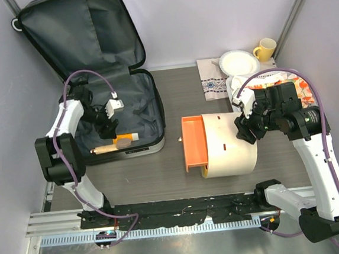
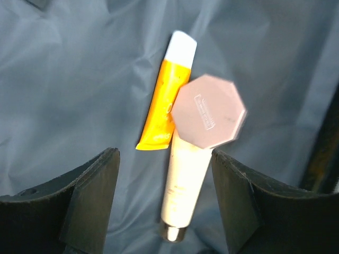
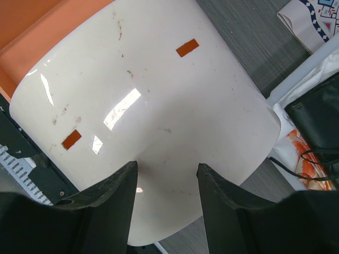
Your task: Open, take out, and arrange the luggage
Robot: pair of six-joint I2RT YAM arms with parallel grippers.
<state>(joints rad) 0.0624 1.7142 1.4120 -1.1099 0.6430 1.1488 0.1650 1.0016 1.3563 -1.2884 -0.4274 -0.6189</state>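
The luggage (image 1: 138, 100) lies open at the far left, its lid (image 1: 78, 34) leaning back against the wall and its dark grey lining showing. At the near end of its base lie an orange tube (image 2: 163, 103), a cream tube with a silver cap (image 2: 185, 177) and a pink octagonal compact (image 2: 208, 110) resting on both tubes. My left gripper (image 2: 164, 154) (image 1: 107, 131) is open and empty just above them, its jaws either side of the cream tube. My right gripper (image 3: 167, 166) (image 1: 244, 131) is open and empty over a white rounded box (image 3: 159, 79).
The white rounded box (image 1: 231, 148) with an orange drawer (image 1: 194, 142) stands upright mid-table. At the back right are a patterned cloth (image 1: 213, 86), a white bowl (image 1: 238, 61), a yellow mug (image 1: 265, 48) and an orange-patterned item (image 1: 299, 84).
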